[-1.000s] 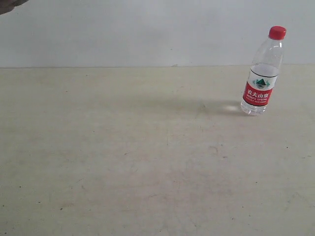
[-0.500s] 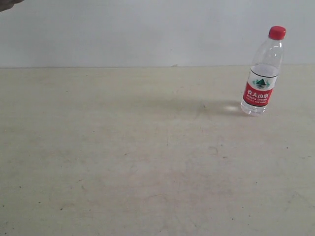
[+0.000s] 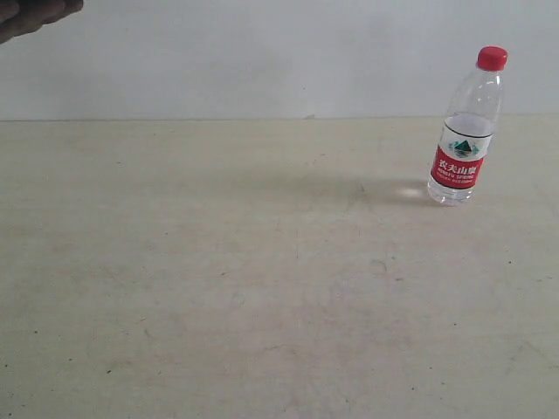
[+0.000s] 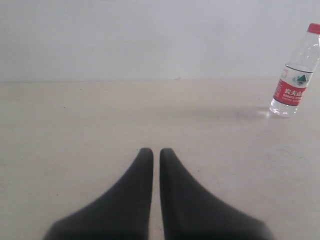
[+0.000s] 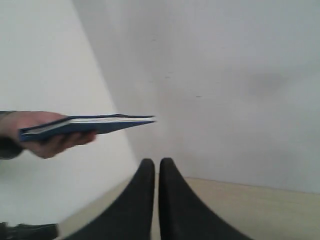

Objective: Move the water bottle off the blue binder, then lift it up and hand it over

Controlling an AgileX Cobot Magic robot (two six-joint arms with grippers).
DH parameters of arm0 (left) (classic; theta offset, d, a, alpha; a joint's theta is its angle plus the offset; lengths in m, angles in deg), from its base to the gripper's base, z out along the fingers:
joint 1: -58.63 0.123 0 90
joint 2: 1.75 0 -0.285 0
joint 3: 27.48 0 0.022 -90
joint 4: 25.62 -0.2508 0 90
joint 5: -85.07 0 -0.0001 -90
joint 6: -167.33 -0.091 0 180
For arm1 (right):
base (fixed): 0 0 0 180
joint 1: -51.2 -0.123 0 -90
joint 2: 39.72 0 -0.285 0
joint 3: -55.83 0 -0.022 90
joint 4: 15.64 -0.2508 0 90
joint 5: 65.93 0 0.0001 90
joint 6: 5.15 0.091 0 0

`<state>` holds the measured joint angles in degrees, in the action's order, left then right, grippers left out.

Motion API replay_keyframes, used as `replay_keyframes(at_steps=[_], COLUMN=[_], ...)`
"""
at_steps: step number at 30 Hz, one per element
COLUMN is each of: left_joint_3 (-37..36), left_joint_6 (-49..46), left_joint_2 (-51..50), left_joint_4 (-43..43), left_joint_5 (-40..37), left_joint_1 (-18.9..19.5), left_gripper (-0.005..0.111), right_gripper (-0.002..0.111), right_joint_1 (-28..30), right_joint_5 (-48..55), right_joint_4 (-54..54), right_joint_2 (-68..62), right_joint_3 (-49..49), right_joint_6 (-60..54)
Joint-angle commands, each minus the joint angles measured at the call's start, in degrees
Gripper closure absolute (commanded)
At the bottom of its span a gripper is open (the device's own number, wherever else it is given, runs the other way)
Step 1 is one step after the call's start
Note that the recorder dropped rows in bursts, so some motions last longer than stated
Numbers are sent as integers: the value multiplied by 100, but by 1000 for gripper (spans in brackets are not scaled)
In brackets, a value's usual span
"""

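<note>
neither arm shows in the exterior view; only a dark blurred shape (image 3: 35,16) pokes in at its upper left corner, cut off by the frame, and from there it cannot be told what it is. the blue binder (image 5: 90,125) is out of that view too: only the right wrist view has it, held flat in the air by a person's hand (image 5: 47,137) that grips it from above and below, in front of a pale wall and clear of the table. the hand is cut off at the wrist by the frame edge, and the binder is blurred, so nothing on its cover can be read; a thin line of white pages shows along its edge

the left gripper (image 4: 156,152) has its two dark fingers standing together with only a slit between them and nothing in it. the right gripper (image 5: 156,162) looks the same, fingers all but touching, gripping nothing, apart from the binder

the water bottle (image 3: 465,131) stands upright on the table (image 3: 262,288), red cap on, at the far right near the back edge where the table meets the wall (image 3: 262,52). in the left wrist view the water bottle (image 4: 295,75) sits close to the frame edge, well apart from the fingers. the tabletop between the left gripper and the bottle lies open, as do the front and left of the table; behind the bottle there is little room before the wall
</note>
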<state>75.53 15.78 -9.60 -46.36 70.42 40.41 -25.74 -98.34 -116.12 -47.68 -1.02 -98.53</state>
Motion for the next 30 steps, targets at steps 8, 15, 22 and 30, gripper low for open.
replay_keyframes(at_steps=[8, 15, 22, 30], left_joint_3=[-22, -22, -22, -22], left_joint_6=[62, 62, 62, 62], left_joint_2=[6, 6, 6, 6], left_joint_4=[-4, -4, -4, -4], left_joint_5=[50, 50, 50, 50], left_joint_1=[-38, -38, -38, -38], left_gripper=[102, 102, 102, 102], right_gripper=[108, 108, 108, 108], right_joint_1=[-1600, -1790, -1790, -1790], right_joint_5=[-240, -1205, -2332, -561], right_joint_4=[53, 53, 53, 53], right_joint_2=[17, 17, 17, 17], right_joint_3=[32, 32, 42, 42], right_joint_6=[312, -347, -336, 620])
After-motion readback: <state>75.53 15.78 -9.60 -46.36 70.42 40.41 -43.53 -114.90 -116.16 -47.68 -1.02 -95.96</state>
